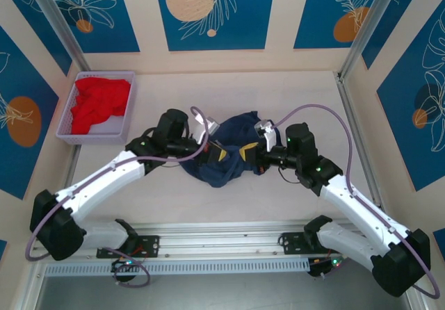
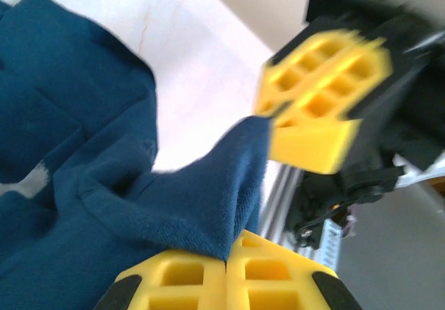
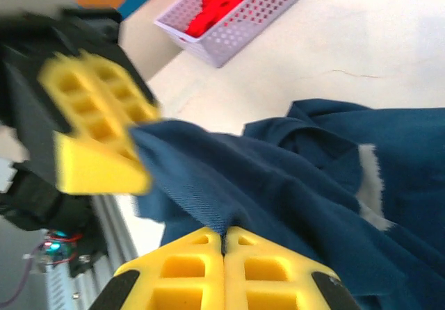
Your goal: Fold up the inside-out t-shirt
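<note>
One t-shirt [image 1: 235,131], one basket [image 1: 104,74], left gripper [image 2: 226,260] and right gripper [image 3: 224,237] pinching.

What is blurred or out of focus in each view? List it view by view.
Top external: sharp and evenly lit, the t-shirt casting little shadow. Left wrist: the right gripper is smeared by blur, while cloth near the left gripper is fairly crisp. Right wrist: the left gripper is blurred, and the basket is soft.

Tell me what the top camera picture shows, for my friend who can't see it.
A crumpled navy t-shirt lies on the table, pinched by the left claw and the right claw, both shut on it close together. A red garment sits in a pale purple basket at the far left.
</note>
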Controlling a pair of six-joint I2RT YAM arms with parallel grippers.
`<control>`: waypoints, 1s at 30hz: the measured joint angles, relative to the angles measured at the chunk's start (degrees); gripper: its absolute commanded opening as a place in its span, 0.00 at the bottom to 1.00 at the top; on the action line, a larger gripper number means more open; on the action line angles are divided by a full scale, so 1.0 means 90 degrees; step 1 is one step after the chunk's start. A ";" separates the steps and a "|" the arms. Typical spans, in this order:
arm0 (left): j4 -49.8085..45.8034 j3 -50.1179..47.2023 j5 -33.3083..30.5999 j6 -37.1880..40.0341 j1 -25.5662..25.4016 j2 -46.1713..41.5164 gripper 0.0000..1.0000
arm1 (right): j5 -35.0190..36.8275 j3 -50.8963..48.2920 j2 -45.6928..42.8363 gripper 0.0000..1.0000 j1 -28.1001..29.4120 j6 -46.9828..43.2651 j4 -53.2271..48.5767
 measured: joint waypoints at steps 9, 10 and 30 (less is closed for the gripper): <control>-0.0988 0.1149 0.0342 -0.0780 0.0058 0.0085 0.00 | 0.2739 0.0680 -0.0010 0.34 0.0840 -0.0605 -0.0967; -0.1088 0.1229 0.0342 -0.0840 0.0058 0.0121 0.00 | 0.2817 0.0690 -0.0046 0.35 0.0906 -0.0682 -0.1020; -0.1770 0.1562 -0.0022 -0.1214 0.0058 0.0447 0.00 | 0.2416 0.0534 0.0396 0.41 0.2137 -0.0692 -0.0408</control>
